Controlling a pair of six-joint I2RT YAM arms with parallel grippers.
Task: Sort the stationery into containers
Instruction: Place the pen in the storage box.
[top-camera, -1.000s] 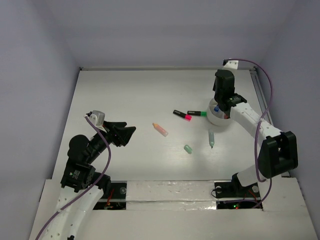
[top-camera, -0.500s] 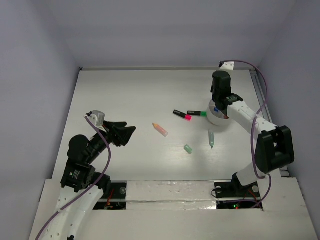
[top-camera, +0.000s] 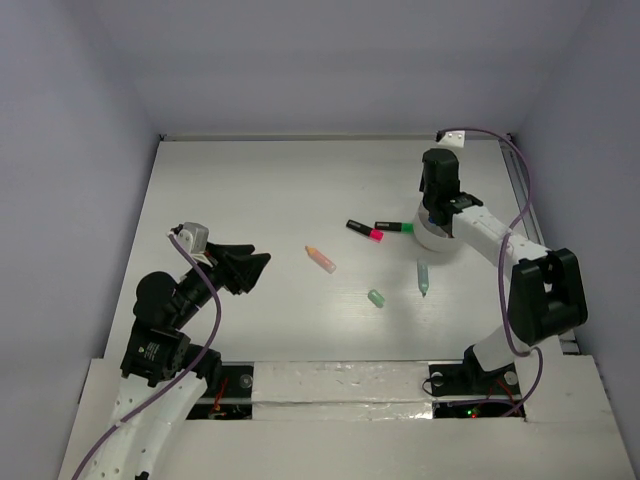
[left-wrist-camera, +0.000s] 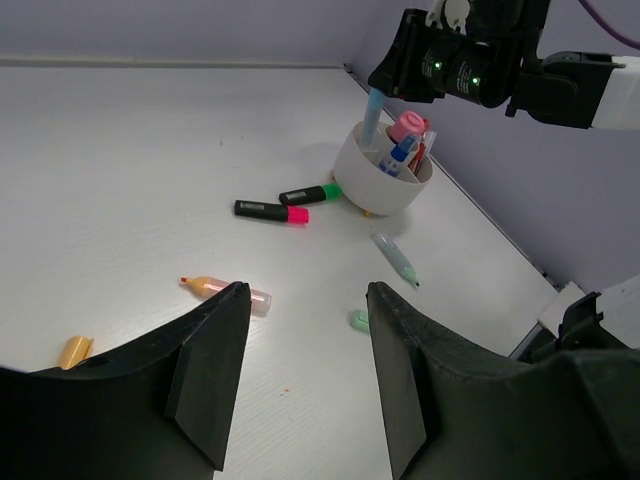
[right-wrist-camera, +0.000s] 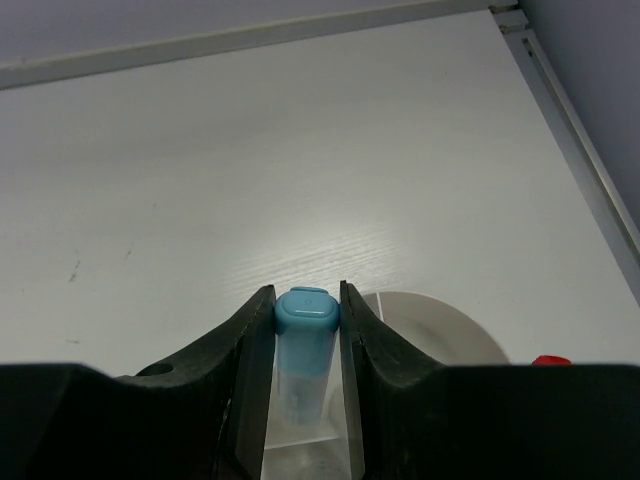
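My right gripper (right-wrist-camera: 305, 312) is shut on a blue marker (right-wrist-camera: 303, 350), holding it upright by its cap just over the left rim of the white cup (top-camera: 440, 243). The cup (left-wrist-camera: 372, 182) holds a pink-capped bottle (left-wrist-camera: 407, 127) and other stationery. On the table lie a pink marker (top-camera: 365, 231), a green marker (top-camera: 395, 226), an orange marker (top-camera: 320, 259), a mint eraser (top-camera: 376, 298) and a mint marker (top-camera: 424, 277). My left gripper (top-camera: 255, 268) hovers open at the left, empty, with the orange marker (left-wrist-camera: 225, 290) by its left finger.
A loose orange cap (left-wrist-camera: 73, 351) lies near the left arm. A metal rail (top-camera: 520, 190) runs along the table's right edge behind the cup. The purple walls enclose the table on three sides.
My right gripper has shifted slightly left and down over the cup with the blue marker. The left jaws have narrowed a little; the left arm has stayed put.
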